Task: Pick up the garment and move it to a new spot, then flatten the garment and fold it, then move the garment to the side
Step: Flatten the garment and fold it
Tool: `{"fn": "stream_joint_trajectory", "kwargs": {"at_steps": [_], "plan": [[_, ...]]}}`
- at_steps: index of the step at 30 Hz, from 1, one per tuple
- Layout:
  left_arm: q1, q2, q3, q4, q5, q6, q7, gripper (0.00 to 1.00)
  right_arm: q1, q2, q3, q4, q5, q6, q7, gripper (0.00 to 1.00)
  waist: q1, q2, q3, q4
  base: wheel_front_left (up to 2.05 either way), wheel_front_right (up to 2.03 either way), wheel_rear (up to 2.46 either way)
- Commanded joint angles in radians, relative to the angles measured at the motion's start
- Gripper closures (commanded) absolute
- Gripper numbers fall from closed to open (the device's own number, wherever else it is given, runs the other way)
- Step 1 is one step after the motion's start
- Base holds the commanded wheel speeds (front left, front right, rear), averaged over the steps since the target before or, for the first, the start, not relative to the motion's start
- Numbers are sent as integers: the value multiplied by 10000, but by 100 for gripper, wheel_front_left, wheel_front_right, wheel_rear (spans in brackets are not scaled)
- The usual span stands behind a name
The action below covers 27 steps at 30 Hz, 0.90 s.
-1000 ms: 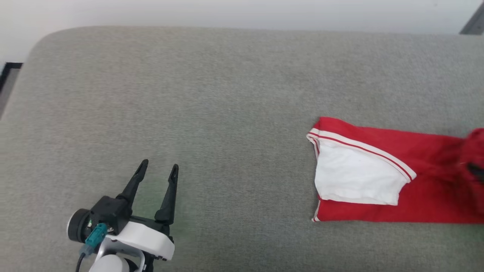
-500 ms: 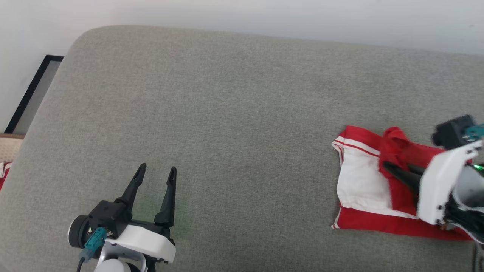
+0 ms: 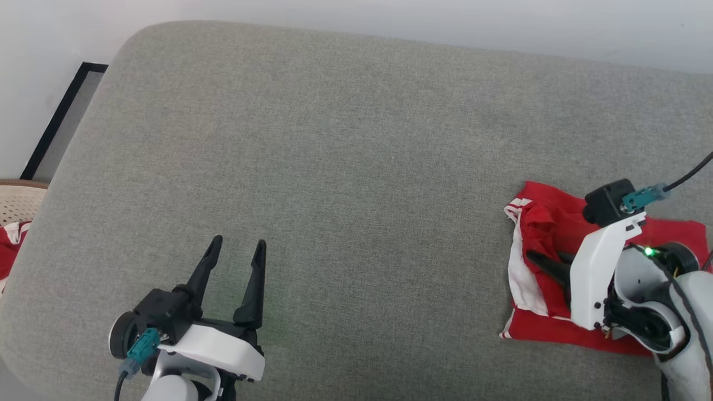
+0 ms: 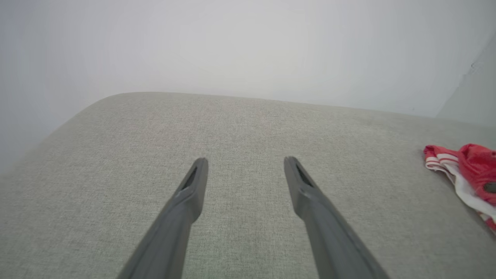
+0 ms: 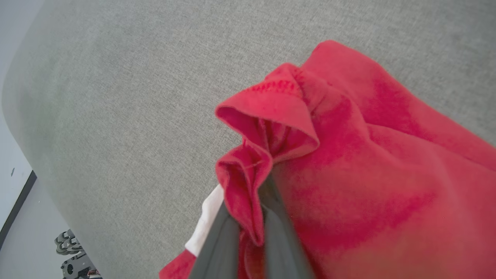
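Right tool point(image 3: 541, 259): it is pinching shut on a bunched red ridge of the garment point(image 3: 548, 223). Its fingers are lying low and pointing toward the robot's left, and in the right wrist view cloth is being squeezed between them.
Left tool point(image 3: 238, 245): it is standing open and holding nothing, hovering over the bare bench point(image 3: 356, 139), well apart from the shirt.
Garment position: it is lying at the right side of the bench, with its left end rucking up around the pinch and the rest lying flat under the right wrist.
Risk, slipping: you are gripping only a narrow gathered fold, so a quick pull is likely to let the cloth slide out.
Risk, unfolding: the pinch may be catching just the upper layers. If so, lifting could leave the lower layers behind, and the shirt would open or twist.
Risk, dragging: if you are pulling low across the bench, the woven cover may be catching the cloth and bunching it further.
Risk, cable: the black cable point(image 3: 686, 177) is trailing off the right wrist near the cloth, so watch that it is not snagging.
Garment material: soft, limp red knit with a stitched hem curling into a hood-like loop, a white sleeve point(image 3: 523, 284) and striped trim point(image 4: 438, 161).
Bench material: grey woven upholstery, matte and padded, with a rounded corner.
Tool shape: long, dark fingers tapering to thin tips.
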<state>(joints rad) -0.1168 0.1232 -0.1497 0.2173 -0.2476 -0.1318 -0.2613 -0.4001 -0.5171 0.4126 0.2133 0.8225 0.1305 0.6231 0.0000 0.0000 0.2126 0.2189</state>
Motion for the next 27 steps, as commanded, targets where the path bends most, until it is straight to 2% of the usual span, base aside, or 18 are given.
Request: {"fn": "stream_joint_trajectory", "kwargs": {"at_steps": [1,2,3,4,9,12,15,18,27], "plan": [[-28,8,13,6,-74,27,-52,0,-45,7,67,83,65,0,-93,77,0,0,-28,-16,0,0,0],[-13,31,33,11,-107,27,-52,0,-76,0,155,132,88,0,-173,60,0,0,-53,-44,0,0,0],[13,28,55,12,-117,27,-52,0,-126,-31,215,159,84,0,-292,49,0,0,-78,-74,0,0,0],[56,37,72,20,-127,27,-52,0,-173,-46,271,166,93,0,-403,0,0,0,-114,-114,0,0,0],[187,197,189,66,-136,27,-52,0,-199,-287,424,-62,237,0,-835,0,0,0,-316,-390,0,0,0],[219,274,199,138,-170,27,-52,0,-169,-654,401,-325,169,0,-1216,0,0,0,-423,-566,0,0,0],[298,243,239,252,-161,26,-52,0,73,-905,82,-276,298,0,-1780,0,0,0,-552,-746,0,0,0],[371,181,266,378,-227,26,-52,0,166,-1149,-367,90,-68,0,-2638,0,0,0,-648,-959,0,0,0],[332,-62,552,786,-509,26,-52,0,429,-546,-1094,1934,-1073,0,-5905,0,0,0,-909,-1481,0,0,0]]}}
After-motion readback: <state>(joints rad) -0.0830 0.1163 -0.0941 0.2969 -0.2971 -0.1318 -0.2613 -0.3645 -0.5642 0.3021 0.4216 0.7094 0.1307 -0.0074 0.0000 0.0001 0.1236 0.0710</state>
